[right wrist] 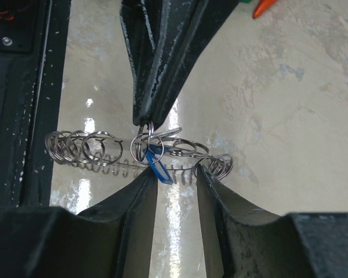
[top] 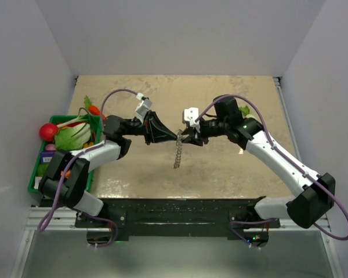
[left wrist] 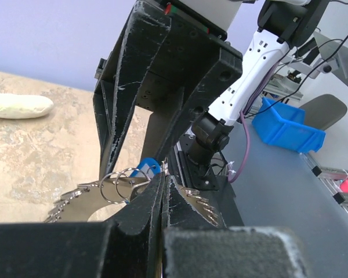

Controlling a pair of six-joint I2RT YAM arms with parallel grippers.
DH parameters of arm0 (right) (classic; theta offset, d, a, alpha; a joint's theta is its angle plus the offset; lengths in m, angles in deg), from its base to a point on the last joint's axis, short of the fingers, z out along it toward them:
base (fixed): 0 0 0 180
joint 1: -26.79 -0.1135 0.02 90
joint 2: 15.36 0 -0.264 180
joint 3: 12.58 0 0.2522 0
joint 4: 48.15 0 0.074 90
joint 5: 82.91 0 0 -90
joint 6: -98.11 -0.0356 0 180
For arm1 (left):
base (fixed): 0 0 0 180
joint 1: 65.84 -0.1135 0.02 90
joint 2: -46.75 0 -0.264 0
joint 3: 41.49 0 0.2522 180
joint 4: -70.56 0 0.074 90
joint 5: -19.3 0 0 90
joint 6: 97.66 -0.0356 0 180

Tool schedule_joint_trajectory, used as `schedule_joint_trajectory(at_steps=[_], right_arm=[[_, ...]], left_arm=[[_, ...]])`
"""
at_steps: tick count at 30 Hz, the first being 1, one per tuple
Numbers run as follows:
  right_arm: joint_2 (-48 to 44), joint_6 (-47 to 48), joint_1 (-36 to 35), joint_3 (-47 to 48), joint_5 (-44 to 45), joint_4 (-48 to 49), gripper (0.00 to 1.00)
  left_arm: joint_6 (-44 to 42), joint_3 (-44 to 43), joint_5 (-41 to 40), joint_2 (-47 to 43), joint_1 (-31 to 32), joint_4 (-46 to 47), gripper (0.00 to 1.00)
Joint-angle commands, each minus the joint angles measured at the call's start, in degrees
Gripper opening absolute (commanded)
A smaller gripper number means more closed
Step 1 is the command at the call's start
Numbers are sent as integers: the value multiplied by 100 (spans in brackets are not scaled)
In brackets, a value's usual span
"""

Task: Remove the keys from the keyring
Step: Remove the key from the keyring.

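Keyring [top: 177, 153] is up off the table [top: 232, 168], hanging between your two arms about mid-table, so that's where your target sits. From the top camera it drops as a short grey chain of loops straight down from where the two sets of fingertips nearly meet.

Your left gripper [right wrist: 146, 116] is clamped tight. The right wrist view shows its tips pinched together on one of the small rings at the top of the bunch, and the left wrist view shows no gap between its fingers.

Your right gripper [right wrist: 175, 191] is only narrowly parted. You can see bare table through the slot between its two fingers, and the coil of rings lies across in front of both fingertips.

The key [right wrist: 158, 166], the little one with the blue head, dangles from the ring cluster right under the left gripper's tips. It hangs at the mouth of the right gripper, close against the finger on the left side of that view. Honestly I can't tell from this angle whether that finger touches the blue head or just sits beside it. The rest of the loops trail off to both the left and the right in the right wrist view.

Off to the left edge of the table there's a green basket [top: 33, 179] with a radish [top: 74, 136] in it, well apart from the keyring.
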Motion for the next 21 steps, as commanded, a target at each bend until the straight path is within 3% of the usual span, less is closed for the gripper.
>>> schedule_joint_trajectory(at_steps=[1,3,5,13,21], right_arm=[[-172,10,-100,259,-426,-111,36],[-207,2,-144,224,-426,-67,34],[-260,-34,-153,189,-373,-14,23],[-357,10,-170,145,-241,-32,1],[-646,-209,-179,75,504,354,0]], left_arm=[[-321,-82,-78,-171,-37,1305,0],[-382,-74,-96,-179,-37,1243,0],[-470,-74,-105,-197,-37,1137,0],[-716,-65,-184,-197,-81,839,0],[-1252,-100,-350,-267,-116,118,0]])
